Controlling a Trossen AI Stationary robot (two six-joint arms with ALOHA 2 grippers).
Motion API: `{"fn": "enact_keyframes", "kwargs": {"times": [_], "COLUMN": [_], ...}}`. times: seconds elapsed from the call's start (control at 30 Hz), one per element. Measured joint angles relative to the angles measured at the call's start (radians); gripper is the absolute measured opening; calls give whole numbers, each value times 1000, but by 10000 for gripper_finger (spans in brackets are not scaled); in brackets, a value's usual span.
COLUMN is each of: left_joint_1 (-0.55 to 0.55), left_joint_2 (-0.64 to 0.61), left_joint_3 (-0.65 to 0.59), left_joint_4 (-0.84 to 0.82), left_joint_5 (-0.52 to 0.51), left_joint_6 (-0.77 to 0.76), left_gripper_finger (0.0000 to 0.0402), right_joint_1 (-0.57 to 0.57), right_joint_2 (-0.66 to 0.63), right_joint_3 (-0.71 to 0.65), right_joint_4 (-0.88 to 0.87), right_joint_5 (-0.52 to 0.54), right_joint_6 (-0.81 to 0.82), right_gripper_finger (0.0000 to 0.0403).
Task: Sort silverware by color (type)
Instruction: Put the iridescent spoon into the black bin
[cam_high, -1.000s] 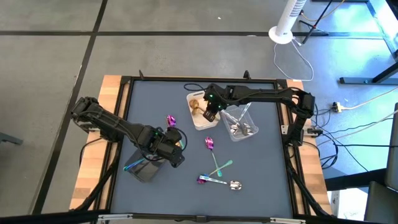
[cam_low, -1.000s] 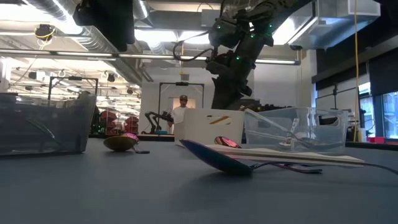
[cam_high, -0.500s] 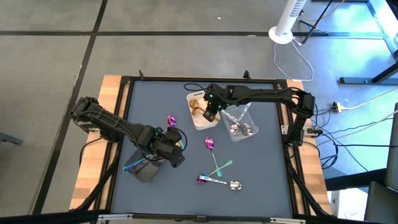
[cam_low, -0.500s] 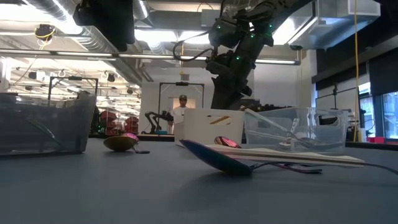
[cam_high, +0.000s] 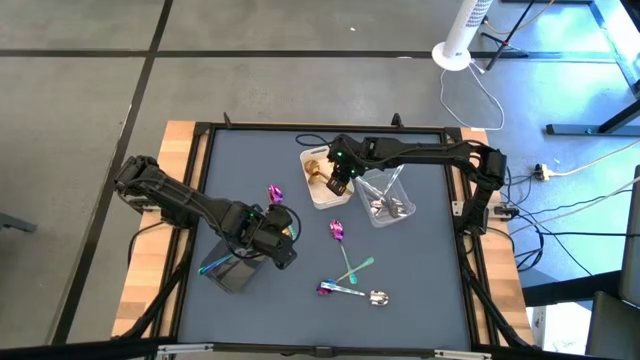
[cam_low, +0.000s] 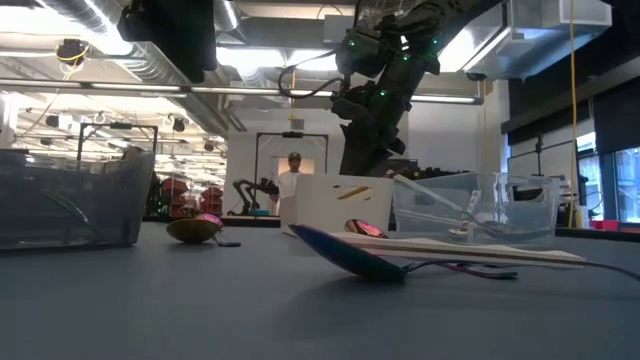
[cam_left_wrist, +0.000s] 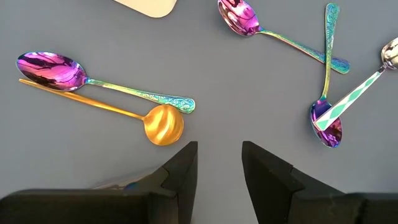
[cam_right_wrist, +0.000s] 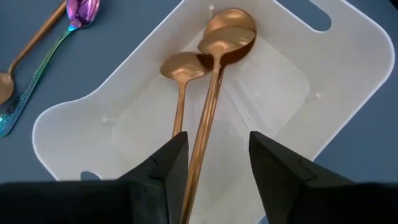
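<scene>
Jaws of the right gripper (cam_right_wrist: 211, 165) stand parted above the white tray (cam_right_wrist: 348, 62), a gold spoon (cam_right_wrist: 208, 118) lying between them, apparently just released, while the left gripper (cam_left_wrist: 217, 171), open and empty, likely next descends onto the loose spoons (cam_left_wrist: 102, 87) on the surface (cam_left_wrist: 249, 87).

No text, label, brand, number or sign could be read anywhere on the desk, trays, silverware or arms
</scene>
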Motion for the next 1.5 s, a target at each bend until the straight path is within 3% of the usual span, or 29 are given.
{"fn": "enact_keyframes", "kwargs": {"times": [0.4,0.87,1.0,1.13,1.5], "left_joint_1": [36,178,227,287,400], "left_joint_2": [0,0,0,0,0], "left_joint_3": [0,0,0,0,-17], "left_joint_4": [46,45,44,38,35], "left_joint_5": [1,4,52,128,159], "left_joint_6": [-2,34,19,-15,-68], "left_gripper_finger": [120,120,120,120,120], "right_joint_1": [0,0,8,56,342], "right_joint_2": [-89,-362,-446,-519,-624], "right_joint_3": [0,0,0,0,-49], "right_joint_4": [-68,-279,-347,-406,-437], "right_joint_5": [-6,-5,-4,49,273], "right_joint_6": [-49,-89,-89,-97,-77], "right_gripper_finger": [159,159,159,159,159]}}
